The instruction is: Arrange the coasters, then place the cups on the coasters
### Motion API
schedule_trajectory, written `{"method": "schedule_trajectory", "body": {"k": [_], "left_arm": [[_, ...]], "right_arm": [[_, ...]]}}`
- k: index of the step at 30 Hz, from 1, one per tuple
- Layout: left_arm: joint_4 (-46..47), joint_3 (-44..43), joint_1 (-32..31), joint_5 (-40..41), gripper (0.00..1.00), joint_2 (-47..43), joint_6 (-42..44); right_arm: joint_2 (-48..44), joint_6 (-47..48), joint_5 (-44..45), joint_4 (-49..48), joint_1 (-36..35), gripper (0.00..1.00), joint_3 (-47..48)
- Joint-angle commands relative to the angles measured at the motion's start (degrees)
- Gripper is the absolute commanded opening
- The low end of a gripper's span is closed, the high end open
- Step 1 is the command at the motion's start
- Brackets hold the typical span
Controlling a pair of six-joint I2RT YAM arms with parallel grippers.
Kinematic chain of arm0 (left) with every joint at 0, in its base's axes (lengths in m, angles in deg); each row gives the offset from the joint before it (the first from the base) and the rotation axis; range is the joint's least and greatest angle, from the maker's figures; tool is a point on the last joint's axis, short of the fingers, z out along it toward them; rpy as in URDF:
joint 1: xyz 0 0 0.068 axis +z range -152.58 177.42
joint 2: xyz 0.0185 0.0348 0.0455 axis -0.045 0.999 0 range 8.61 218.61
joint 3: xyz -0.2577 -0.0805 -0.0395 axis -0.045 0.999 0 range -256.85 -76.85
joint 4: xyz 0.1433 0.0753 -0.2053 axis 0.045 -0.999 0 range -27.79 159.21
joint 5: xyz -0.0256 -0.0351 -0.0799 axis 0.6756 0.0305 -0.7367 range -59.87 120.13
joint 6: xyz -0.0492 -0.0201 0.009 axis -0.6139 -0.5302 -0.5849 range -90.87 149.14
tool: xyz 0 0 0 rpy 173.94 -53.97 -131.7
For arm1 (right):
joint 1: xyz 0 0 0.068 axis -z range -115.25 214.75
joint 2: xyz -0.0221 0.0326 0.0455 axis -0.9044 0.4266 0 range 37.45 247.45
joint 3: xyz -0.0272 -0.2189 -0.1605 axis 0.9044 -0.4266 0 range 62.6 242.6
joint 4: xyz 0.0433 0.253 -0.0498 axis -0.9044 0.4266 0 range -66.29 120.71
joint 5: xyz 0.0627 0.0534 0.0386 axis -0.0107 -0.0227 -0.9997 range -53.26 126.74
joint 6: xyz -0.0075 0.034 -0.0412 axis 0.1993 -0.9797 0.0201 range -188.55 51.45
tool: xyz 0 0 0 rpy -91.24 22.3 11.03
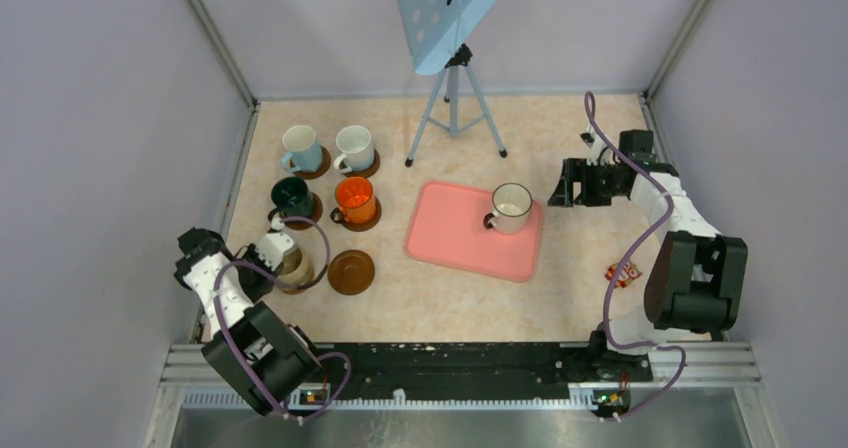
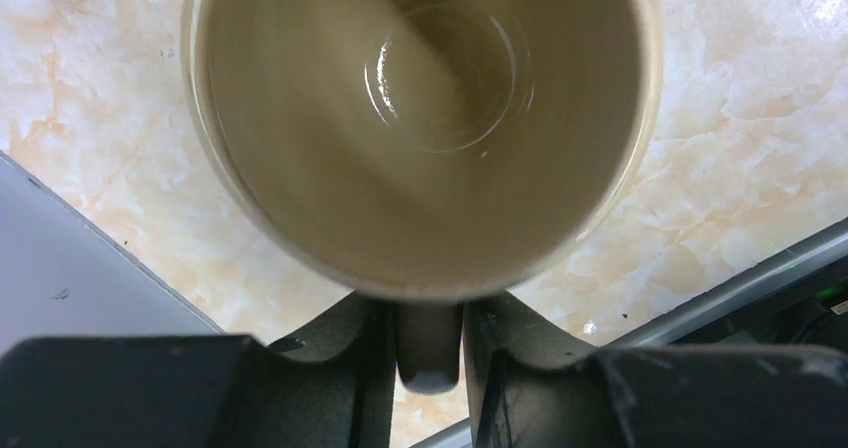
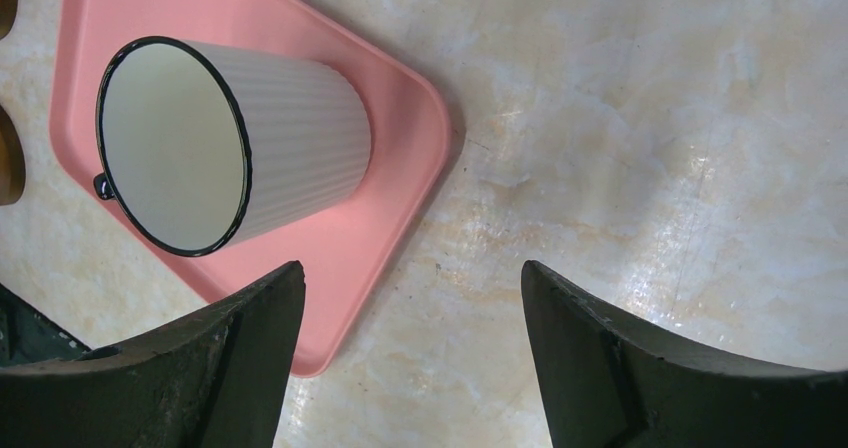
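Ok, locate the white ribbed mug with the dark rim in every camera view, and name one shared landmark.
Top external: the white ribbed mug with the dark rim stands right of centre, on the pink rectangular plastic tray.
Left wrist: not in it; a beige glazed mug fills it.
Right wrist: upper left, on the tray.
Shared landmark: that tray, absent from left wrist.

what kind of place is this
Most likely a robot lab test cell, not a kitchen: grey walls on metal framing box in a marble-patterned table, a left arm and right arm are bolted at its near edge, and a tripod holds a perforated blue panel.
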Motion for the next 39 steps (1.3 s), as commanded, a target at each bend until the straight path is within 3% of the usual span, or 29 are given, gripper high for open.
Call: {"method": "schedule_trajectory", "body": {"k": [1,10,17,28,31,36,39], "left_arm": [[1.2,1.2,0.4,0.6,0.36,-0.3,3.3],[-0.9,0.7,0.4,2.2,0.51,-0.1,5.8],[-3.3,-1.7,0.4,4.7,0.75,0.4,6.9],[-17.9,-18.2,0.3,1.7,0.97,5.8,8.4],[-20.6,-23.9,0.0,-0.3,0.99,7.6,7.8],[-20.1,-33.7,-8.4,-0.5,0.99,11.2,-4.1],[-14.7,-36.9,-17.8,1.9,0.99,12.7,-15.3]], "right_arm": [[-2.0,0.2,0.2,-0.3,0.4,0.78,-0.2],[-1.8,-0.1,-0.1,-0.8,0.4,0.78,-0.6],[-1.6,-0.7,-0.4,-1.4,0.4,0.78,-0.7],[-0.3,-1.6,-1.8,-3.0,0.4,0.78,-0.7],[0.4,-1.8,-2.3,-3.4,0.4,0.78,-0.1],[1.3,-2.5,-3.2,-4.2,0.4,0.78,0.5],[2.5,-2.3,-3.3,-3.5,0.4,0.78,2.0]]}}
